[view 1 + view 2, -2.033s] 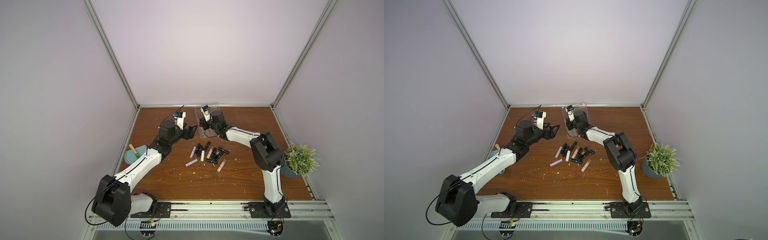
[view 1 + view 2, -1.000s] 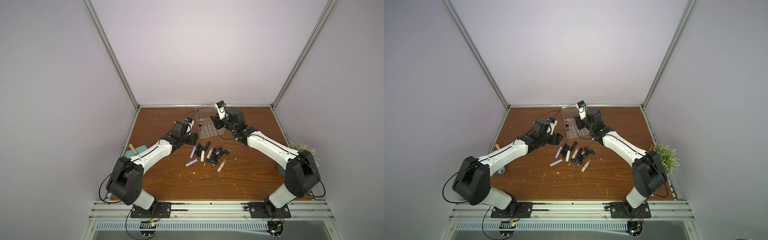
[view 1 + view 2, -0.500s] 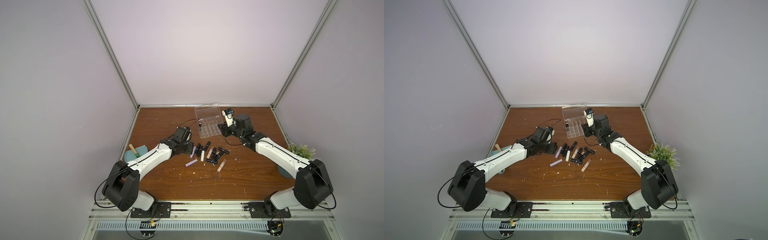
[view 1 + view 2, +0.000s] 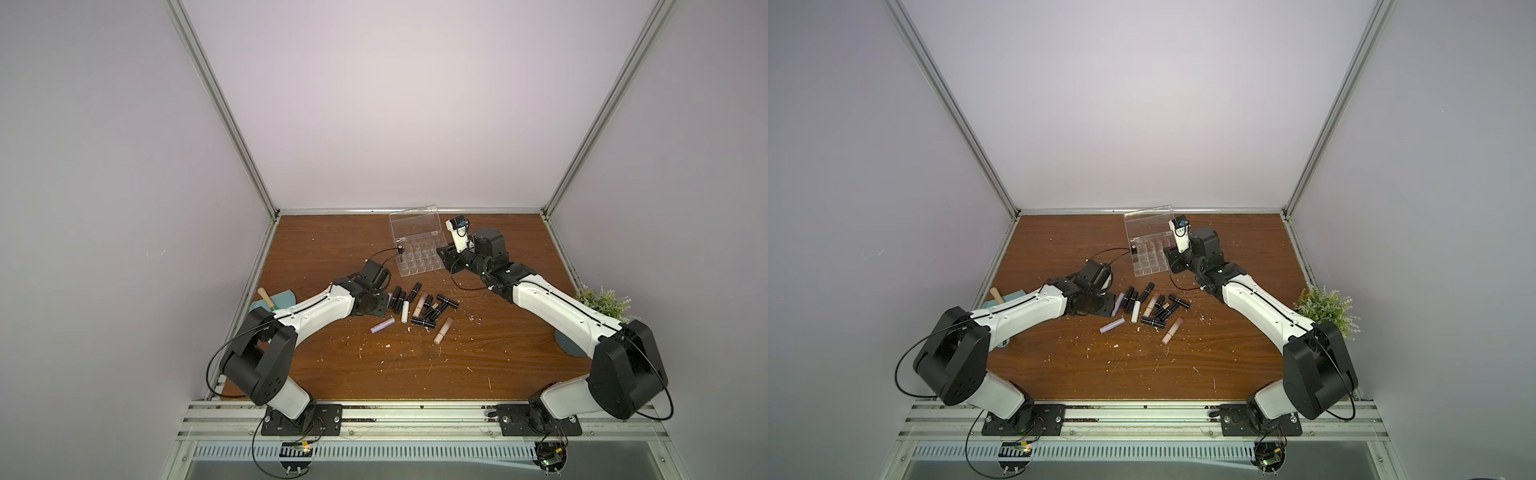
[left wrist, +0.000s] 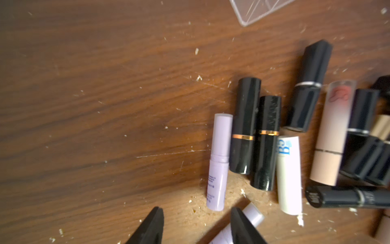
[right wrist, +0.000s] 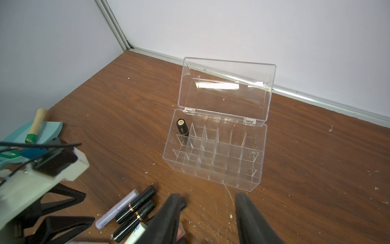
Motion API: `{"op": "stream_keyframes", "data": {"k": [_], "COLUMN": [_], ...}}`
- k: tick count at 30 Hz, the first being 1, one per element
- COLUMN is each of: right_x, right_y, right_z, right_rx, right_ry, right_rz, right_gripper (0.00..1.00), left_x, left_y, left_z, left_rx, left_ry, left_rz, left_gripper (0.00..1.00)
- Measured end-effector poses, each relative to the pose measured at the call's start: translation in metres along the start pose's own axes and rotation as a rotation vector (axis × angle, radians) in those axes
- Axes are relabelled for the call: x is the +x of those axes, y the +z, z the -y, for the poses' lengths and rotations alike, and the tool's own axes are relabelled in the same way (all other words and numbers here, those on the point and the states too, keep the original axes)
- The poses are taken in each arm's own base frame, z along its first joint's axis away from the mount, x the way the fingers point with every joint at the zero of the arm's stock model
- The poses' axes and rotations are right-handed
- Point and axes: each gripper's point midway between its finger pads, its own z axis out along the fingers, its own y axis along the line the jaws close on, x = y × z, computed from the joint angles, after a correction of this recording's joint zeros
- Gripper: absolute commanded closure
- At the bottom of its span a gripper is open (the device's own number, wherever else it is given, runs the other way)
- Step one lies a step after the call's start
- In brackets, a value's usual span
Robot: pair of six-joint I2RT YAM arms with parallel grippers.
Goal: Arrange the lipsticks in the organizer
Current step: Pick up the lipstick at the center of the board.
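Left gripper (image 5: 196, 228) is nearer: jaws parted, empty, at the left edge of the lipsticks (image 4: 419, 305) on the worktop (image 4: 374, 365). Lavender lipstick (image 5: 219, 162) lies just right of it — long axis roughly near-to-far. Right gripper (image 6: 207, 217), jaws also apart and empty, is by the organizer (image 6: 211, 179).

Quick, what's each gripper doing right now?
Left gripper: open, holding nothing.
Right gripper: open, holding nothing.
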Motion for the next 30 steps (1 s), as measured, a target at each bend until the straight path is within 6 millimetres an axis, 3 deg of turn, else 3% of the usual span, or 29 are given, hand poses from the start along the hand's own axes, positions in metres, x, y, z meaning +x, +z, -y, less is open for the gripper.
{"op": "stream_keyframes", "data": {"k": [6,30], "right_x": [0.0,0.0], "right_y": [0.0,0.0], "right_z": [-0.001,0.004], "right_rx": [-0.008,0.001], "right_ry": [0.0,0.005], "right_rz": [-0.001,-0.001], "right_gripper": [0.52,0.52], "left_x": [0.008,0.011], "left_y": [0.016,0.031], "left_z": [0.007,-0.001], "left_rx": [-0.011,-0.075], "left_ry": [0.026,0.035], "left_rz": [-0.05,-0.078], "left_gripper": [0.45,0.54]}}
